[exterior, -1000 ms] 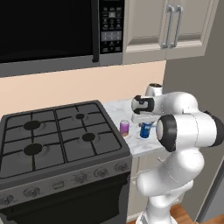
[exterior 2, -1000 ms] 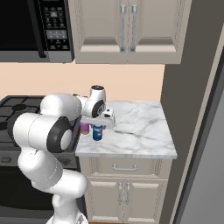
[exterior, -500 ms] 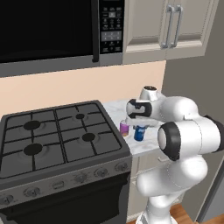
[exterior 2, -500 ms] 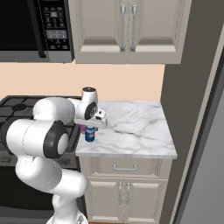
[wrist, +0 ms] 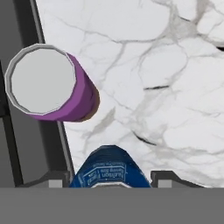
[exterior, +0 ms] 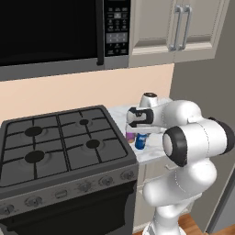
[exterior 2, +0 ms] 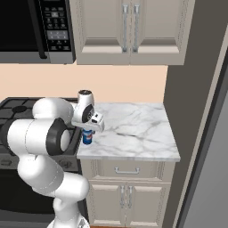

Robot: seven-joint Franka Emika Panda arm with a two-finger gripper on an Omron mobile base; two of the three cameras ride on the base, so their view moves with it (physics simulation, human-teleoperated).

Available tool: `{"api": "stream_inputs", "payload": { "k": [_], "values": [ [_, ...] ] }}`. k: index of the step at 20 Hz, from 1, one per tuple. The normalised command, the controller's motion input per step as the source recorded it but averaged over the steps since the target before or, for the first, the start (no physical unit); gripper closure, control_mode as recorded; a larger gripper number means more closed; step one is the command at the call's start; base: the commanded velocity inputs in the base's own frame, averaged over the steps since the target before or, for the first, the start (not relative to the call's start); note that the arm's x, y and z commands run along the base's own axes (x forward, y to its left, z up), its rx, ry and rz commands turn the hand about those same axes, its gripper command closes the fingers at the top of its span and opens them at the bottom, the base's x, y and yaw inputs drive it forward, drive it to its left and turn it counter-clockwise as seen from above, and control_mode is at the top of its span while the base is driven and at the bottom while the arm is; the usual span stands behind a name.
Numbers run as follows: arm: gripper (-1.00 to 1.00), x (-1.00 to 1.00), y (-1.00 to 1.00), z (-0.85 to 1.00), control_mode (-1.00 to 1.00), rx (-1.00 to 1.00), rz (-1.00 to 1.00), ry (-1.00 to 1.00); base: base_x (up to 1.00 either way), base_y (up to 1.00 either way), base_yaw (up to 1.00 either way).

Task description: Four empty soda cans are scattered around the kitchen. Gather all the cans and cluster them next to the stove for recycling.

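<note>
Hand view: the blue can [wrist: 109, 166] sits between the two fingertips [wrist: 54, 178], clamped by the gripper [wrist: 109, 181], with the purple can [wrist: 52, 83] upright just beside it on the marble counter [wrist: 166, 87], at the edge next to the stove [exterior: 59, 142]. Since a second ago the hand has swung left toward the stove with the blue can [exterior: 141, 140]. The arm [exterior 2: 49, 129] reaches out bent, hand pointing down over the counter's left edge.
</note>
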Motion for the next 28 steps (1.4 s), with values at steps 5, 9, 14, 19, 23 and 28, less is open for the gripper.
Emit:
{"api": "stream_inputs", "payload": {
  "k": [5,9,14,19,23,28],
  "values": [
    [1.0,0.0,0.15,-0.16,-1.0,0.0,-0.06,0.0,0.0,0.0,0.0],
    [1.0,0.0,0.12,-0.11,-1.0,0.0,-0.04,0.03,0.0,0.0,0.0],
    [1.0,0.0,0.03,-0.09,-1.0,0.0,-0.02,0.02,0.0,0.0,0.0],
    [1.0,0.0,0.0,-0.04,-1.0,0.0,0.0,0.02,0.0,0.0,0.0],
    [1.0,0.0,0.0,0.0,-1.0,0.0,0.0,0.0,0.0,0.0,0.0],
    [-1.0,0.0,0.0,0.0,-1.0,0.0,0.0,0.0,0.0,0.0,0.0]
  ]
}}
